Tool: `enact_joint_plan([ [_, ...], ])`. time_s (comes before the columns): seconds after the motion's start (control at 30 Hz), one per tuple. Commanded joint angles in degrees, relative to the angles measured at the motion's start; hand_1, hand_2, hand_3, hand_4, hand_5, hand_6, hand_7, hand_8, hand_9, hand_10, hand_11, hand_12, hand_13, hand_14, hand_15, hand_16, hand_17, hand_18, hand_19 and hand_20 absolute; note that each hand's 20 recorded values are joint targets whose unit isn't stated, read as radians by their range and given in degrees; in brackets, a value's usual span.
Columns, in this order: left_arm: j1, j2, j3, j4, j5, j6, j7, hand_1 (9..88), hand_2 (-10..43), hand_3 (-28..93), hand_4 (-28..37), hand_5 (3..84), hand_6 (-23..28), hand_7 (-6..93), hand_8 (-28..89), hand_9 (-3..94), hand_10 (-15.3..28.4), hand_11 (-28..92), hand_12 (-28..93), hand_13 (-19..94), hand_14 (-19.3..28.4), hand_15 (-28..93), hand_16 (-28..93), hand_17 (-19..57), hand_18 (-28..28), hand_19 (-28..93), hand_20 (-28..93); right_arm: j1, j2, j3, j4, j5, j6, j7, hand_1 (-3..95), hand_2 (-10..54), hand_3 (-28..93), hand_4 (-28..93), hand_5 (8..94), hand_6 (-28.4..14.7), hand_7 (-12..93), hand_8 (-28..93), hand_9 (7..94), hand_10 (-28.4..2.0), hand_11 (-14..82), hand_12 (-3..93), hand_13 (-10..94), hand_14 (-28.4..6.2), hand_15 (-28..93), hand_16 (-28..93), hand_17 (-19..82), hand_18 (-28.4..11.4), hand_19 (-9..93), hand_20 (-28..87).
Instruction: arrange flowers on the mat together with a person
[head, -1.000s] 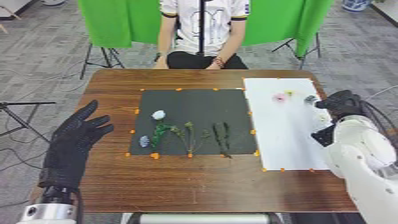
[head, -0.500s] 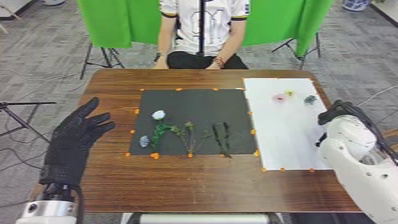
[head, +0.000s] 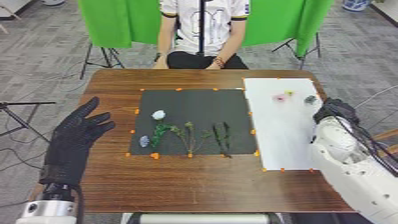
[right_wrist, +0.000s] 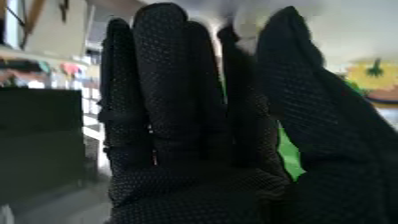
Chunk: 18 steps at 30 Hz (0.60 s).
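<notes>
In the head view my left hand (head: 78, 134) stands open left of the dark mat (head: 191, 102). My right hand (head: 336, 111) is at the right edge of the white mat (head: 284, 135); in the right wrist view the right hand (right_wrist: 187, 135) is closing its fingers and holds nothing. On the dark mat lie a white flower (head: 159, 115) with a green stem, a pale blue flower (head: 145, 141), thin green sprigs (head: 189, 137) and dark green stems (head: 221, 137). A pink flower (head: 280, 97), a small yellow flower (head: 290, 92) and a grey-green flower (head: 310, 99) lie on the white mat's far part.
Orange tape pieces (head: 155, 156) mark the mats' edges on the brown table (head: 178, 185). Across the table a person sits with both hands low at its far edge. Green cloth (head: 115, 30) hangs on stands behind.
My right hand has come down at the white mat's right edge. The left hand and the flowers stay where they were.
</notes>
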Motion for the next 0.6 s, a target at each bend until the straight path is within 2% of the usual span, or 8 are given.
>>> enact_joint_plan([
  [0.03, 1.0, -0.32, -0.5, 0.18, -0.21, 0.05, -0.21, 22.1, 2.6, 79, -28.3, 33.4, 6.4, 16.4, -11, 34.6, 19.9, 28, 11, 24, 27.3, 56, -10, -9.6, 22.7, 49, 15, -1.5, 0.8, -0.9, 0.1, -4.9, 5.2, 0.0, 59.1, -9.5, 60, -28, 84.0, 3.4, 14, 0, 87.9, -8.4, 13.5, 28.8, 80, -5.1, 55, 17, 46, -15.7, 87, -13],
  [0.17, 2.2, -0.65, -2.02, -0.3, -0.25, -0.02, 0.14, 22.1, 2.6, 79, -28.3, 33.3, 6.4, 16.3, -11, 34.6, 19.9, 28, 11, 24, 27.3, 56, -10, -9.6, 22.7, 49, 15, -5.1, 1.6, 1.7, -4.1, -6.4, 8.0, -0.8, 59.7, -9.5, 60, -28, 85.0, 3.3, 14, 1, 90.5, -7.3, 16.1, 30.8, 82, -4.4, 56, 18, 46, -15.3, 88, -13],
  [0.27, 4.1, -1.56, -4.71, -0.7, 0.2, -0.87, 1.12, 22.1, 2.4, 79, -28.3, 33.3, 6.4, 16.3, -11, 34.6, 19.9, 28, 11, 24, 27.3, 56, -10, -9.6, 22.7, 49, 15, -7.9, 2.2, 2.8, -9.7, -8.1, 11.0, -3.1, 59.2, -9.5, 61, -28, 85.3, 3.5, 14, 1, 90.9, -7.3, 17.4, 31.3, 82, -4.3, 56, 19, 46, -15.4, 89, -13],
  [0.37, 6.9, -2.47, -7.28, -0.98, -0.86, 0.29, 2.96, 21.9, 1.5, 79, -28.3, 33.3, 6.3, 16.3, -11, 34.5, 19.7, 28, 11, 24, 27.2, 56, -10, -9.7, 22.8, 49, 15, -8.2, 1.9, 1.5, -15.2, -8.3, 12.4, -7.0, 58.8, -9.5, 61, -28, 85.3, 3.4, 14, 1, 90.9, -7.4, 18.0, 31.3, 82, -4.2, 56, 19, 46, -15.7, 89, -13],
  [0.4, 7.4, -3.03, -8.21, -0.86, -0.79, 0.05, 2.74, 21.7, 1.3, 79, -28.3, 33.2, 6.3, 16.3, -11, 34.5, 19.7, 28, 11, 24, 27.2, 56, -10, -9.7, 22.8, 49, 15, -7.9, 1.9, 0.5, -17.0, -7.8, 12.8, -8.0, 58.6, -9.5, 62, -28, 85.3, 3.4, 14, 2, 90.9, -7.4, 18.1, 31.3, 82, -4.2, 56, 19, 45, -15.7, 90, -13],
  [0.43, 8.6, -3.21, -9.08, -1.0, -1.16, 0.48, 3.34, 21.4, 1.0, 79, -28.3, 33.2, 6.2, 16.3, -11, 34.5, 19.7, 28, 11, 24, 27.2, 56, -10, -9.7, 22.8, 49, 15, -6.8, 1.4, -1.0, -18.3, -7.4, 13.3, -9.2, 58.5, -9.5, 62, -28, 85.2, 3.3, 14, 2, 90.8, -7.4, 18.2, 31.4, 82, -4.2, 56, 19, 45, -15.7, 90, -13],
  [0.57, 12.0, -5.4, -11.96, -1.16, -2.01, 0.91, 5.58, 21.0, 0.7, 79, -28.3, 33.1, 6.1, 16.3, -11, 34.6, 19.7, 27, 12, 24, 27.4, 56, -9, -9.2, 23.4, 51, 16, -1.6, -1.7, -7.8, -22.0, -5.6, 13.8, -14.0, 58.0, -9.5, 62, -28, 84.9, 3.2, 14, 2, 90.5, -7.5, 18.6, 31.4, 81, -4.3, 56, 20, 43, -15.8, 91, -13],
  [0.6, 13.0, -5.55, -12.67, -1.23, -2.38, 1.2, 6.1, 20.9, 0.7, 79, -28.3, 33.1, 6.0, 16.2, -11, 34.6, 19.7, 27, 12, 25, 27.6, 57, -9, -8.6, 23.7, 53, 18, -0.1, -2.4, -9.9, -22.4, -5.5, 13.8, -15.1, 57.9, -9.5, 63, -28, 84.8, 3.2, 14, 2, 90.4, -7.5, 18.7, 31.4, 81, -4.3, 56, 20, 43, -15.8, 91, -13],
])
